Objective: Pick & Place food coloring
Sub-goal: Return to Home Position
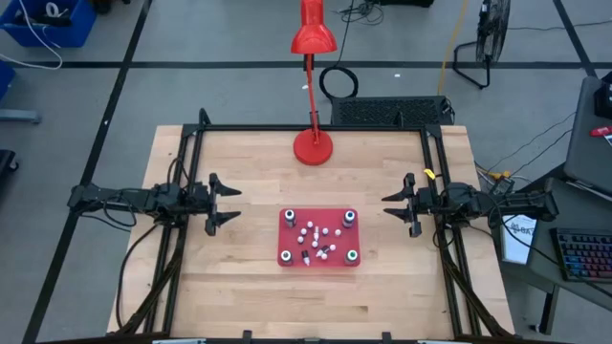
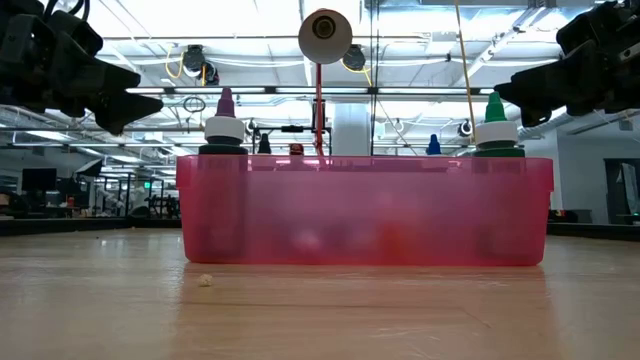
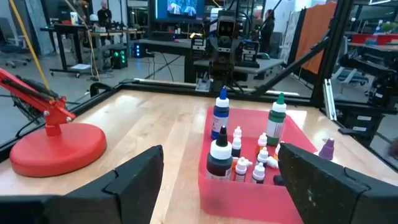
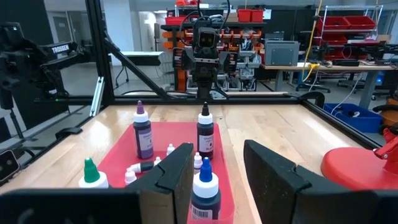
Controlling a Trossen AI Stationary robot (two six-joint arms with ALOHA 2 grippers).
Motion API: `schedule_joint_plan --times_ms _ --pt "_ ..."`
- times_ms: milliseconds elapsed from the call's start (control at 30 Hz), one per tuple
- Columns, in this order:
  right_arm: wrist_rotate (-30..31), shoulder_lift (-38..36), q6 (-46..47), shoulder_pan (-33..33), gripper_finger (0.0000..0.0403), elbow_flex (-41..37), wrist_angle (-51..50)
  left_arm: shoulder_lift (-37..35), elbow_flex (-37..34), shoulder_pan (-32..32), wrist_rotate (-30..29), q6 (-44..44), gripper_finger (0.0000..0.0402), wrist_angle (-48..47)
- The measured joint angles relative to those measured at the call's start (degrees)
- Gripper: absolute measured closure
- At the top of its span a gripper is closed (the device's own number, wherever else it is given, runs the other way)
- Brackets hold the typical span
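The food coloring stands in a shallow red tray (image 1: 287, 250) at the table's middle. Four larger bottles sit in the tray's corners, among them a purple-tipped one (image 2: 225, 122) and a green-tipped one (image 2: 495, 122). Several tiny white bottles (image 1: 316, 241) cluster between them, some upright, some lying down. My left gripper (image 1: 237, 204) hovers open to the left of the tray, fingers pointing at it. My right gripper (image 1: 387, 206) hovers open on the tray's right, facing it too. Both hang above table height, as the low view shows, and touch nothing.
A red desk lamp stands with its round base (image 1: 313, 147) on the table's far middle, its arm reaching back over the far edge. Black frame rails (image 1: 194, 162) run along the table's left, right and far sides. Bare wood lies between each gripper and the tray.
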Motion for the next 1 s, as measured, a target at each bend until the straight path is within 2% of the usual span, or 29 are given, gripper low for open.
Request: schedule_joint_plan --times_ms 467,1000 --pt "0.0 0.0 0.0 0.0 0.0273 0.0 0.0 0.0 0.0 0.0 0.0 0.0 0.0091 0.0" --pt "0.0 0.0 0.0 0.0 0.0273 0.0 0.0 0.0 0.0 0.0 0.1 0.0 0.0078 0.1"
